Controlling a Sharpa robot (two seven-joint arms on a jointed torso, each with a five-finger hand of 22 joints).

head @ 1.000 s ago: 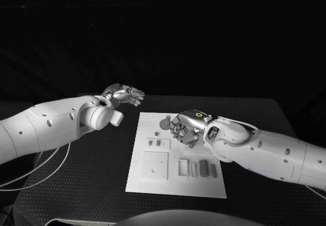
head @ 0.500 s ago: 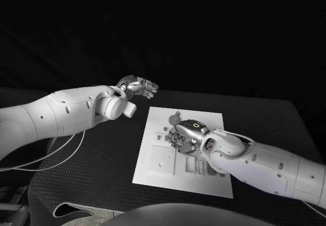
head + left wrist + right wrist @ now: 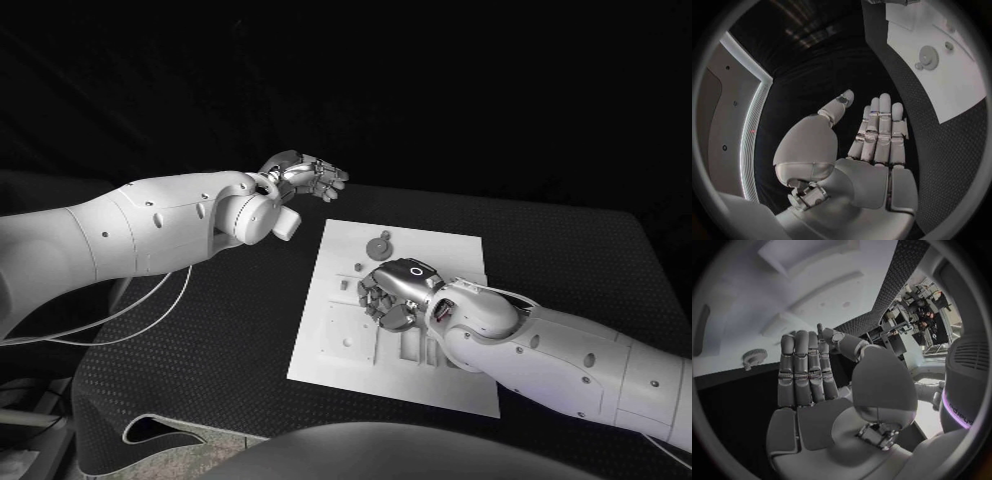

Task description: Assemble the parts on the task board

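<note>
The right hand now hangs low over the middle of the board, and it has moved toward the left part of the plate compared with a second ago, when it was more at the right of the middle. The camera itself has shifted too, so part of this change is only the view. In the right wrist view the fingers are straight and pressed side by side, the thumb tip meets the index fingertip, and a small part is pinched between them. The left hand stays raised beyond the far left corner of the board, above the worktop, as before; its fingers are also straight and close together, holding nothing. The parts lie on the board: a round gear is near the far end, clear of both hands, small pieces lie just beside the right hand, and bar pieces are at the near end, partly hidden by the right forearm. I judge that a small part is already taken, so the assembly is under way, and the right hand seems to carry this part to its place. What lies directly under this hand I cannot tell, because the hand covers it.
</note>
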